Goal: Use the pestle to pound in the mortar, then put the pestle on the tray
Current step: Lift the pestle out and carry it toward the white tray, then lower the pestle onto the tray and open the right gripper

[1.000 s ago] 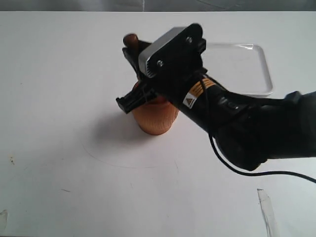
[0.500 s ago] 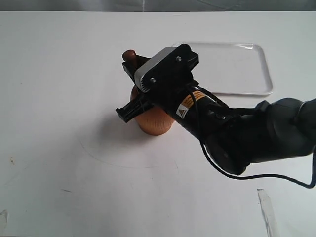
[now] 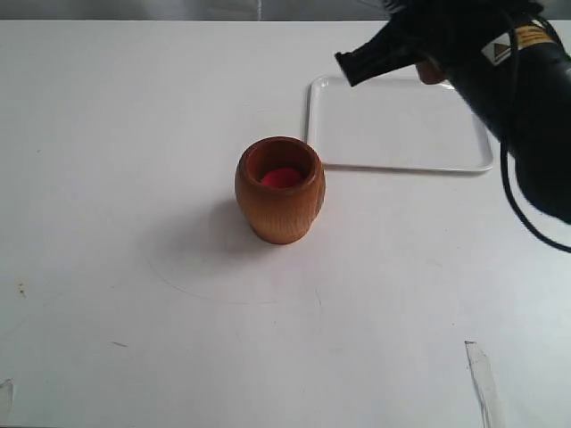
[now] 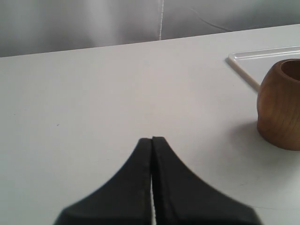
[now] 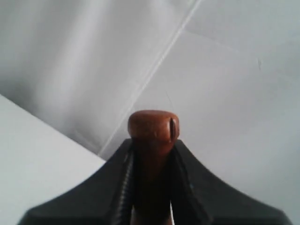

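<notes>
Jaws on my right gripper (image 5: 152, 151) clamp the pestle (image 5: 152, 124); my left gripper (image 4: 152, 140) is pressed closed. From the mortar (image 3: 279, 201), the tray (image 3: 401, 125) lies at 2 o'clock.

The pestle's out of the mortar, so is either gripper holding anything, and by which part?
The right gripper holds the pestle, fingers clamped just below its rounded end. The left gripper holds nothing.

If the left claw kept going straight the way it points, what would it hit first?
Probably nothing nearby: the left gripper points across bare table toward its far edge and a grey backdrop. The mortar and tray sit off to one side of that line, though depth is unclear.
</notes>
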